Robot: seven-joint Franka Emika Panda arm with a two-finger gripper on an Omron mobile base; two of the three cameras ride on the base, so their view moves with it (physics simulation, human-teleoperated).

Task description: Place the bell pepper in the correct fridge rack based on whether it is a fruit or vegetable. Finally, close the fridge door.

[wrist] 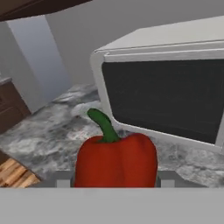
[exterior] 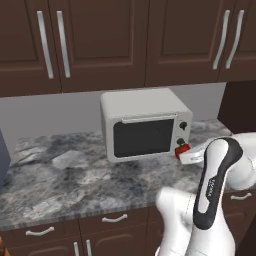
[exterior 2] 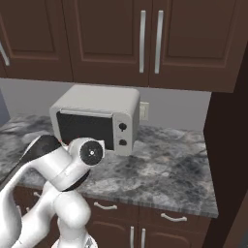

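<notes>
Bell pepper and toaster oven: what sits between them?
Nothing. In the hand view, only bare marble counter separates the bell pepper from the toaster oven.

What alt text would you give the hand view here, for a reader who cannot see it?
A glossy red bell pepper with a green stem sits close up between the pincer's fingers. Behind it a white toaster oven with a dark door stands on a grey marbled counter.
</notes>
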